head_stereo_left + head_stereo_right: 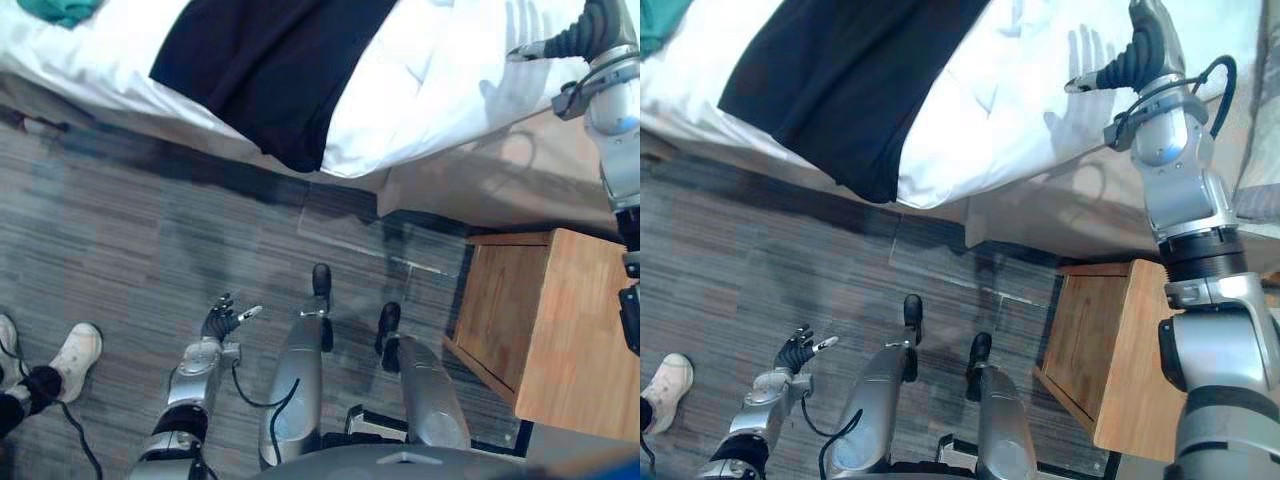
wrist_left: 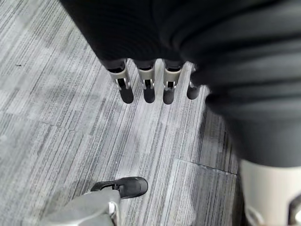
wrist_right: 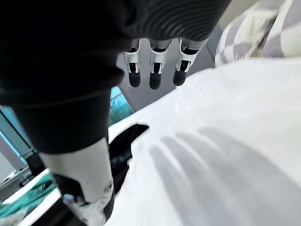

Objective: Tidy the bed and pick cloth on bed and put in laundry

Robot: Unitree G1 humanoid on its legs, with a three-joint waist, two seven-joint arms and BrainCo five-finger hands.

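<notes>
A large black cloth (image 1: 270, 70) lies across the white duvet (image 1: 440, 70) and hangs over the bed's near edge. A teal cloth (image 1: 62, 10) sits at the bed's far left corner. My right hand (image 1: 1140, 50) hovers above the white duvet at the right, well right of the black cloth; it is open, its fingers (image 3: 155, 70) straight, holding nothing. Its spread shadow falls on the duvet. My left hand (image 1: 222, 318) hangs low over the carpet, far from the bed, with fingers (image 2: 148, 89) relaxed and open, also holding nothing.
A wooden nightstand (image 1: 560, 330) stands at the right, just below the bed's corner. A person's white shoe (image 1: 75, 355) rests on the grey carpet (image 1: 120, 220) at the lower left. A checked pillow (image 3: 254, 28) lies further up the bed.
</notes>
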